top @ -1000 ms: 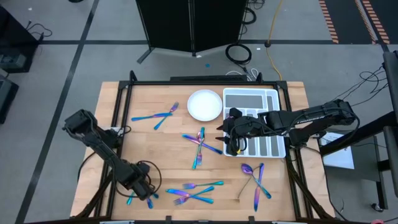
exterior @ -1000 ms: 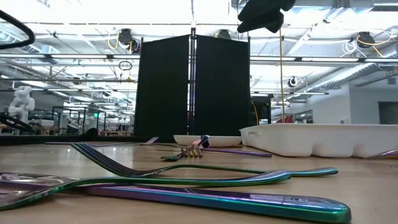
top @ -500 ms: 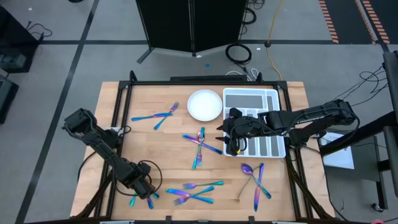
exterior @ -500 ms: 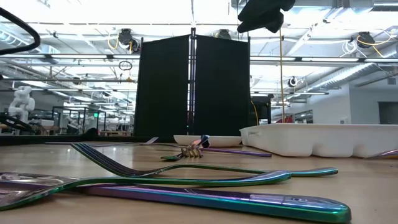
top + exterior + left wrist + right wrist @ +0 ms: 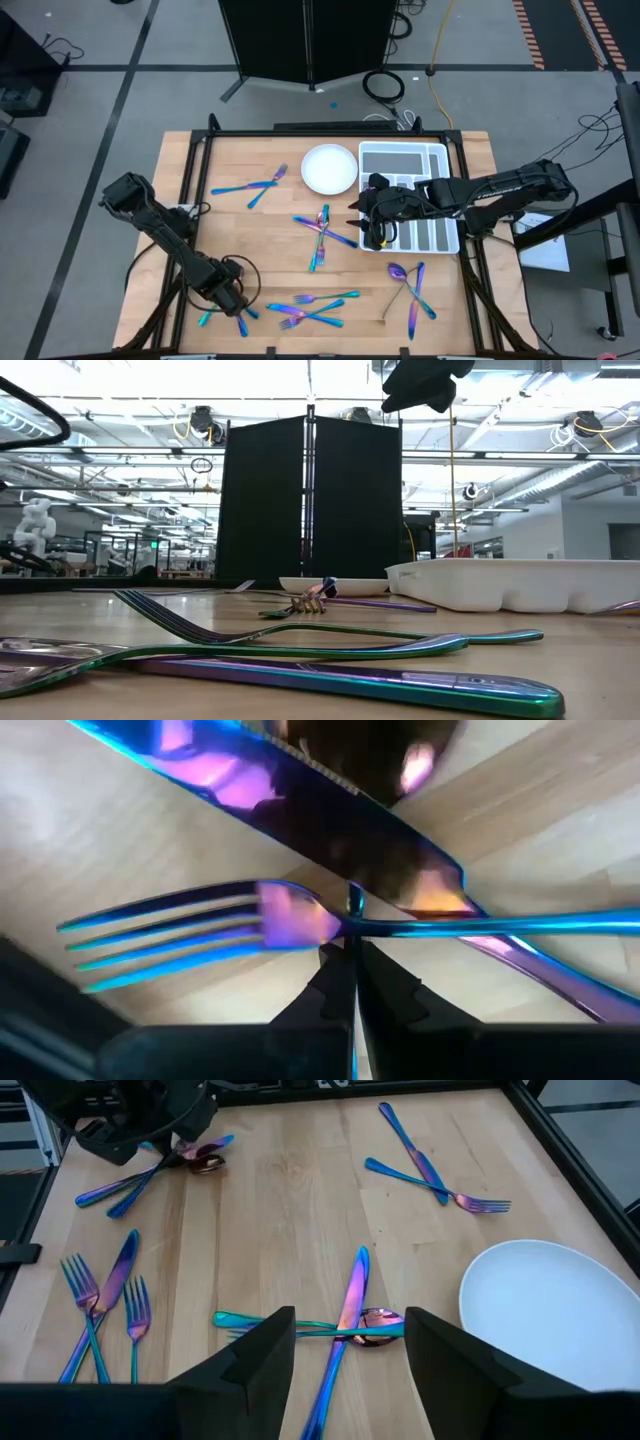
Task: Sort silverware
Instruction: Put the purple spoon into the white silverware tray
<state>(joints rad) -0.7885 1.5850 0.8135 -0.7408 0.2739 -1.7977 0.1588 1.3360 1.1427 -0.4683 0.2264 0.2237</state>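
The left claw [image 5: 226,297] is pinched on a fork [image 5: 200,930] near the bench's [image 5: 260,220] front edge. The right claw [image 5: 372,212] is wide open, holding nothing, beside the tray [image 5: 405,160]

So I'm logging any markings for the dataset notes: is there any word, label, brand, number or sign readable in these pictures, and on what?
None can be read.
Silverware: no stamp or brand shows on any piece.
White plate and white cutlery tray: plain, no print.
Fork under the left gripper: bare metal, no marking.
Right gripper: plain dark fingers, no label.
Small green sign in the room behind: too small to read.
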